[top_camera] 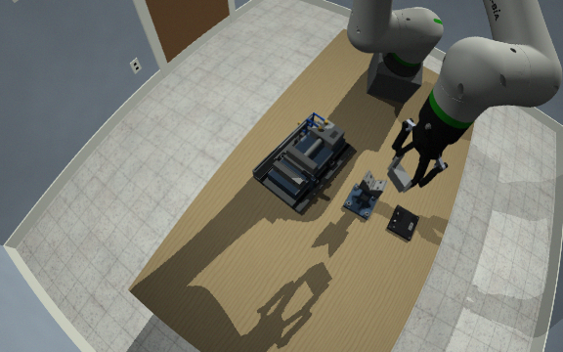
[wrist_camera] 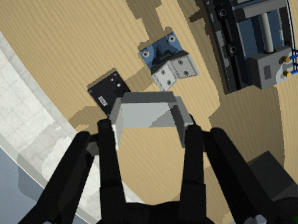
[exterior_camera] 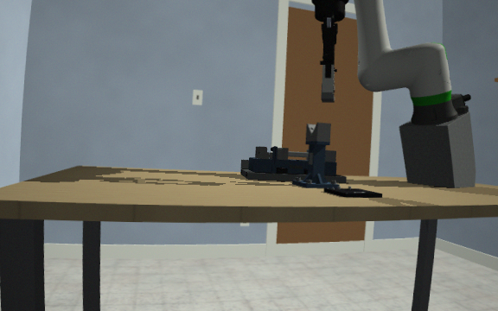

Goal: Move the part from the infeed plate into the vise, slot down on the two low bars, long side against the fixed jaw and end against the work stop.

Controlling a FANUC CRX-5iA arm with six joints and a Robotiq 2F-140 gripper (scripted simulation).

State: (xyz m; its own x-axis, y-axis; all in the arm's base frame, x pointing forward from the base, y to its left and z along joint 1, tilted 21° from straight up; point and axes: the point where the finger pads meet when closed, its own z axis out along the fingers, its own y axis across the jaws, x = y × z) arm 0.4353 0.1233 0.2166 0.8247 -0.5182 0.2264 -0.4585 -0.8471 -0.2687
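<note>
1. Gripper (top_camera: 412, 172): hanging in the air high above the table (top_camera: 272, 274), black fingers clamping the part on two opposite sides.
2. Part (wrist_camera: 148, 112): grey block, riding between the fingertips, well clear of the table; appearing just beside the V-block in the top view and above it in the exterior view (exterior_camera: 328, 90). Slot side: cannot tell.
3. V-block (top_camera: 372, 185): standing on a blue foot, holding nothing in its notch.
4. Infeed plate (top_camera: 403, 222): lying flat and black near the V-block, on the side away from the vise, carrying nothing.
5. Vise (top_camera: 301, 161): sitting near the V-block, on the side away from the infeed plate; jaws standing apart.
6. Arm (top_camera: 497, 73): white with green rings, rising from a grey pedestal (exterior_camera: 456, 173) beyond the V-block; showing partial lettering ending "-5iA" near the top edge of the top view.
7. Other labels or brands: too small to read.
</note>
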